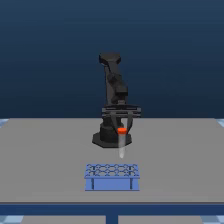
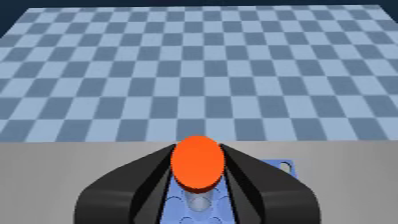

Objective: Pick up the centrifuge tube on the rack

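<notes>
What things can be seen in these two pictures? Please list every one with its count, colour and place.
centrifuge tube: one, pale translucent body with an orange-red cap, held upright in the gripper, lifted clear above the rack.
rack: one, light blue with a grid of round holes and dark front posts, on the table near its front edge in the exterior view; no other tubes visible in it.
table: one, grey, flat, bearing the rack and the arm's base.
floor: blue checkered, beyond the table in the wrist view.
robot arm: one, black, standing behind the rack.
gripper: one, black, closed on the tube just under its cap.
</notes>
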### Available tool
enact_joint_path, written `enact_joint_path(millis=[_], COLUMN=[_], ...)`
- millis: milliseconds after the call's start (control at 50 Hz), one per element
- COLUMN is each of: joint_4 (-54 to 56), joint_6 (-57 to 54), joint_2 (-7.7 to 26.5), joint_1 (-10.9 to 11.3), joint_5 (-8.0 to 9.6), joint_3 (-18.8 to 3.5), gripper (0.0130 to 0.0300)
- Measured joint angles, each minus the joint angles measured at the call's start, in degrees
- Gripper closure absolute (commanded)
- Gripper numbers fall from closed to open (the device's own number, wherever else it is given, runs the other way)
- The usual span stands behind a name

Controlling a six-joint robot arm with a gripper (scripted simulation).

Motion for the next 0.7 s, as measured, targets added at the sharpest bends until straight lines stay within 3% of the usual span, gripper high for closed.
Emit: enact_joint_path(millis=[700], joint_4=[0.9], joint_6=[-1.4], joint_2=[-0.1], joint_1=[0.0], joint_5=[-0.56], joint_3=[-0.2], gripper=[0.03])
